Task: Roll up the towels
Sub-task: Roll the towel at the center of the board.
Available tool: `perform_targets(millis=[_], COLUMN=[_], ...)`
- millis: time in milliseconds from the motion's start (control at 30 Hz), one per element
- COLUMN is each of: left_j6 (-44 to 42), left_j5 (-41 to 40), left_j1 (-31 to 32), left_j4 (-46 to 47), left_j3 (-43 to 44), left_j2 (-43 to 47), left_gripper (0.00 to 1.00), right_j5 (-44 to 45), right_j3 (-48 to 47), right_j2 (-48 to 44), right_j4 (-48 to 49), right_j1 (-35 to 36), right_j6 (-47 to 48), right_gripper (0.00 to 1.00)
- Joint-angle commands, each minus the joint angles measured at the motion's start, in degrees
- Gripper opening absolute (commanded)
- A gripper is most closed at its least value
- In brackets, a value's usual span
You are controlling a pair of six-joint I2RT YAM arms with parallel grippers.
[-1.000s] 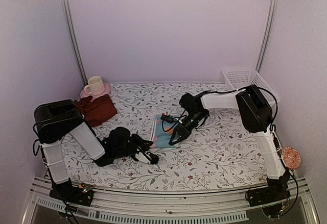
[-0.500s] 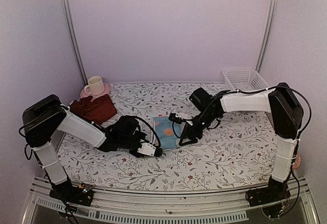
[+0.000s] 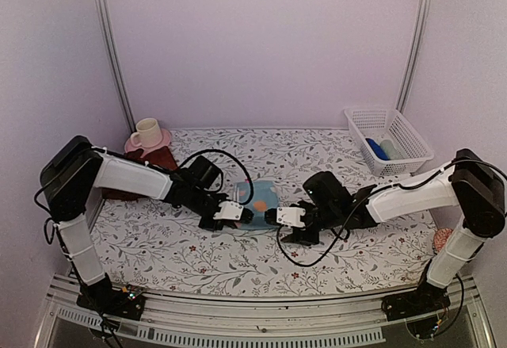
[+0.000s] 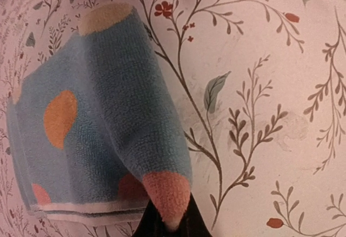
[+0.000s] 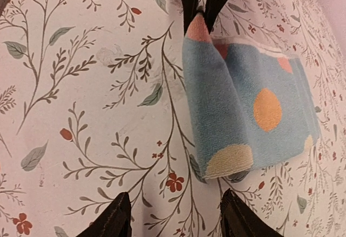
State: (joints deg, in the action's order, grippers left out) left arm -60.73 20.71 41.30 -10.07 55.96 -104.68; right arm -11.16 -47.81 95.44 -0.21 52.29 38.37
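Pinching blue towel corner, left fingers, right fingers spread nearby

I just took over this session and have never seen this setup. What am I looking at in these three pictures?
Two robot arms are bolted at the near table edge. The wide picture looks down from above and behind them; the other two come from cameras on each wrist. The left gripper is pinching a pinkish corner of the light-blue towel; the right gripper is open near it, holding nothing. On the floral table covering are also a maroon towel, a cup on a pink saucer, and a white basket.
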Motion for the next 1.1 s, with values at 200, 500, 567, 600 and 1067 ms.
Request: perform_targets(millis=[200, 500, 567, 600, 1067], left_j6=[3.1, 3.8, 3.8, 3.8, 3.4], left_j5=[5.6, 8.2, 8.6, 8.7, 10.3], left_j1=[-2.1, -4.0, -4.5, -4.7, -6.1], left_j4=[-16.1, -22.8, -23.4, -23.6, -26.5], left_j3=[9.8, 15.4, 16.2, 16.4, 18.8], left_j2=[-7.3, -12.5, -12.8, -13.0, -14.4], left_gripper=[0.00, 0.00, 0.00, 0.00, 0.00], right_j5=[18.0, 20.8, 21.8, 22.5, 25.3], right_j3=[-0.2, -3.2, -4.2, -4.7, -7.8], right_j2=[4.8, 11.0, 12.3, 13.1, 17.2], right_j4=[18.1, 19.3, 19.3, 19.3, 16.6], right_j1=[5.1, 6.6, 6.8, 6.9, 7.5], right_j6=[11.4, 14.7, 14.9, 15.0, 14.0], right_gripper=[0.58, 0.57, 0.57, 0.56, 0.22])
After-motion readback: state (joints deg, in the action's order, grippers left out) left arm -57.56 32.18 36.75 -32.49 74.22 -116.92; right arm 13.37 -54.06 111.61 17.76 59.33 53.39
